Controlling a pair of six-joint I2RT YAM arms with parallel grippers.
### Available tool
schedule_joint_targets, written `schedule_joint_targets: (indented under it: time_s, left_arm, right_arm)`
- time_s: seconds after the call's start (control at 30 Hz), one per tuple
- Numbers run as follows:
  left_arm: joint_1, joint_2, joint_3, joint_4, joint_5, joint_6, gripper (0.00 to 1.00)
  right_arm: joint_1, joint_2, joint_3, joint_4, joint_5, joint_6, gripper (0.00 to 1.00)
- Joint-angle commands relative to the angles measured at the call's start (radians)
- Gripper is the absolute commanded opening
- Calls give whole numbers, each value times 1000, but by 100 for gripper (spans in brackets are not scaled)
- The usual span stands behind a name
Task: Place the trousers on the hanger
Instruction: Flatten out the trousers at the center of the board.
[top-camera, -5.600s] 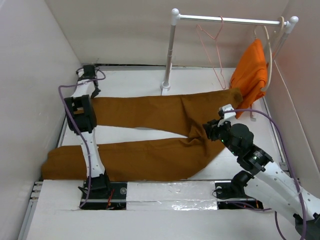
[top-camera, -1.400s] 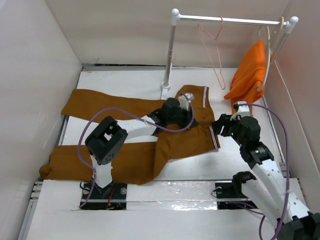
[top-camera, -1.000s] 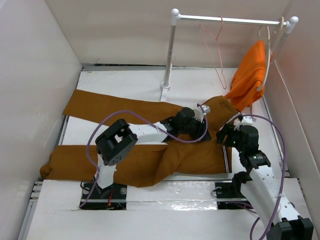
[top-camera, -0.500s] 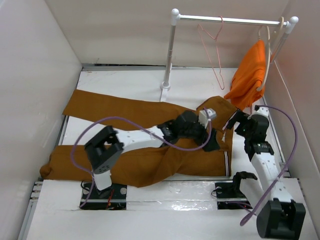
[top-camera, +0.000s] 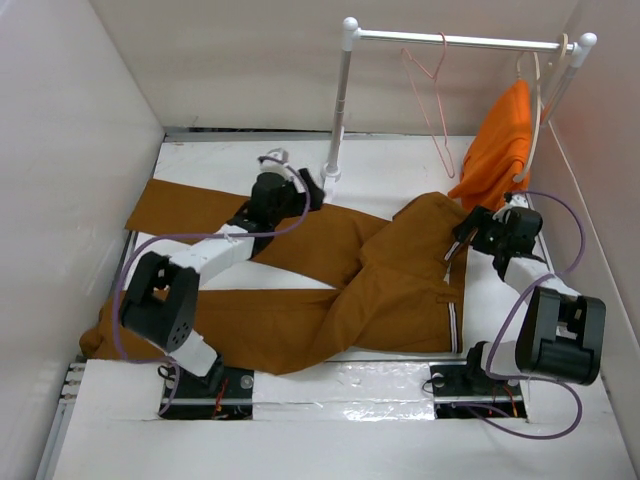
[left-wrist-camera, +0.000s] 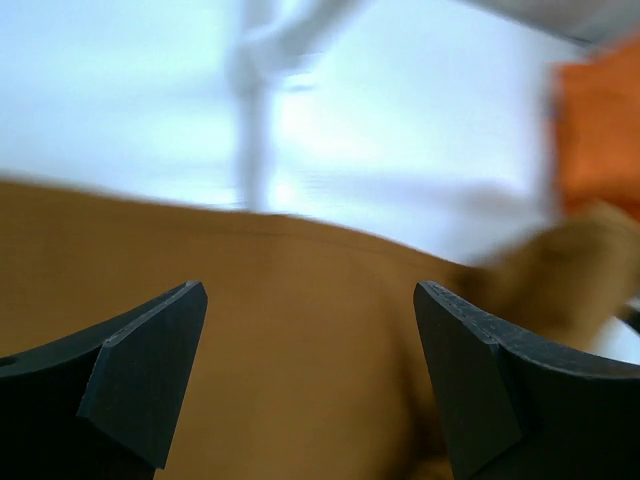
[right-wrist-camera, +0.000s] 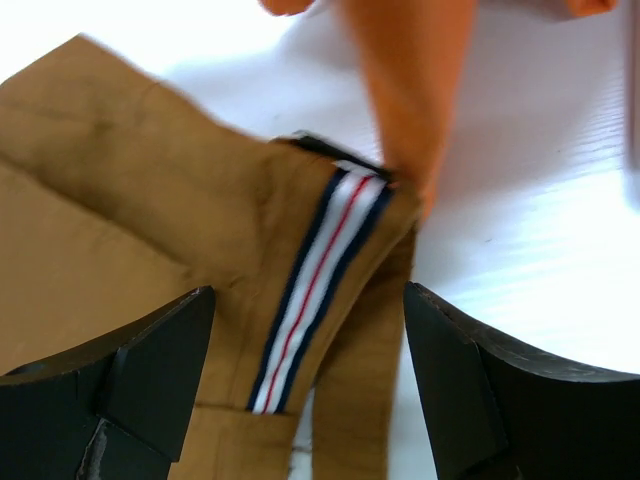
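1. The left fingers (left-wrist-camera: 140, 375) stand wide apart and empty above the far leg of the long ochre-brown fabric trousers (top-camera: 400, 290).
2. The right fingers (right-wrist-camera: 150, 375) are spread too, gripping nothing, over the striped waistband (right-wrist-camera: 310, 290).
3. We see the trousers lying on the white table (top-camera: 230, 160), waist at 3 o'clock, legs towards 9 o'clock.
4. The thin pink wire hanger (top-camera: 421, 110) hangs on the white rail (top-camera: 450, 40) at 1 o'clock.

Left arm (top-camera: 215, 250): elbow folded low at the near left, forearm extended away and to the right. Left gripper (top-camera: 303, 190): fingers (left-wrist-camera: 140, 370) spread wide, nothing between them. Right arm (top-camera: 560, 335): doubled back tightly, forearm angled away. Right gripper (top-camera: 468, 232): pointing left, fingers (right-wrist-camera: 150, 370) wide apart, empty.
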Motion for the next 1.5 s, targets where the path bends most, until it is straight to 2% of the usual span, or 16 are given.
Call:
schedule_joint_targets:
  time_s: [0.0, 0.17, 0.27, 0.3, 0.4, 0.5, 0.67, 0.87, 0.97, 1.0, 1.1, 1.23, 1.27, 1.33, 1.4, 1.47]
  left_arm:
    - [126, 89, -77, 26, -14, -119, 84]
    - [208, 188, -145, 123, 134, -192, 84]
    - [232, 202, -152, 157, 146, -223, 85]
    - [232, 203, -152, 154, 147, -229, 85]
    - [292, 200, -191, 196, 163, -266, 85]
    - [381, 191, -258, 285, 209, -324, 84]
    - [458, 166, -338, 396, 275, -419, 84]
    - [491, 30, -395, 394, 142, -422, 84]
    - [491, -51, -419, 425, 121, -426, 84]
    - [481, -82, -412, 421, 118, -419, 84]
    - [385, -130, -341, 293, 8, -322, 85]
    - [291, -136, -295, 182, -108, -265, 85]
    - [253, -130, -283, 159, -125, -230, 85]
    - [209, -102, -245, 77, -150, -186, 85]
    - [148, -58, -197, -7, -193, -122, 86]
    - [113, -27, -163, -33, -202, -96, 86]
  right_arm:
    - [-34, 43, 23, 121, -54, 29, 82]
    - [-45, 72, 4, 157, -12, 55, 80]
    - [-54, 127, 43, 173, -70, 60, 54]
    - [-54, 139, 53, 173, -72, 64, 31]
    - [-64, 164, 84, 179, -60, 75, 10]
    - [-88, 179, 141, 139, -31, 75, 0]
    - [-99, 190, 267, -3, 136, 64, 0]
    - [-108, 179, 351, -146, 349, 63, 0]
    - [-108, 127, 273, -108, 356, 78, 18]
    - [-108, 112, 252, -94, 342, 81, 38]
    - [-64, 32, 169, -62, 292, 75, 73]
    - [37, -124, 80, -53, 281, 25, 76]
    - [100, -161, 66, -78, 282, 14, 72]
    - [187, -265, 5, -64, 235, -23, 50]
    - [358, -317, -17, -89, 213, -46, 5]
    - [494, -312, -25, -97, 239, -51, 1]
